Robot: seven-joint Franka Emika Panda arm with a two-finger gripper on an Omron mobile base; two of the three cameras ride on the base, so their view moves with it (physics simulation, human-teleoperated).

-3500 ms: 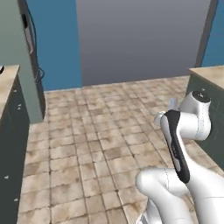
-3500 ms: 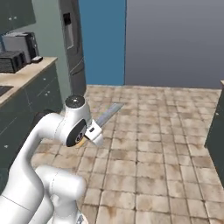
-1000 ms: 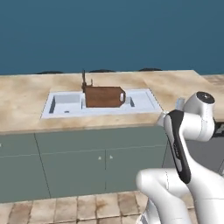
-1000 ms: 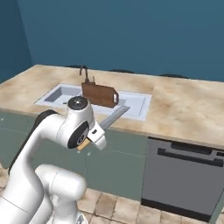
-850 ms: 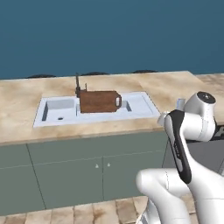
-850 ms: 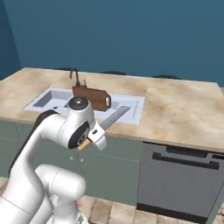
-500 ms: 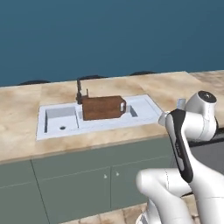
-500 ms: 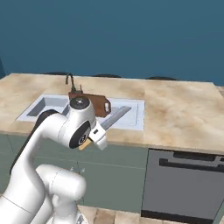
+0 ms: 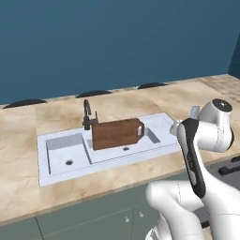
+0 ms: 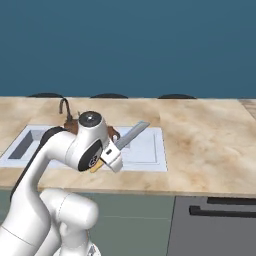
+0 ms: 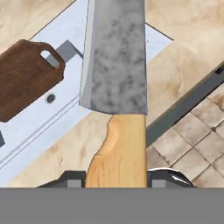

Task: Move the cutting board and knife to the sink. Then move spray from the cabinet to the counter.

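The gripper (image 11: pixel 116 175) clamps the orange-tan handle of the knife (image 11: pixel 114 65) — blade pointing out over the counter (image 10: pixel 200 135). Beyond it, the cutting board (image 9: pixel 116 133) lies tilted in the sink (image 9: pixel 61 154) — beside the faucet (image 9: pixel 87 115).

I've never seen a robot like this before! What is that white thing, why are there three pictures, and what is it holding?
The white thing is a robot arm on a base that can drive. Two cameras ride behind it, left and right; a third sits on its hand. Its gripper is shut on a knife with a grey blade and a wooden handle. Ahead is a marble counter with a pale sink. A brown cutting board already rests in the sink beside the dark tap.
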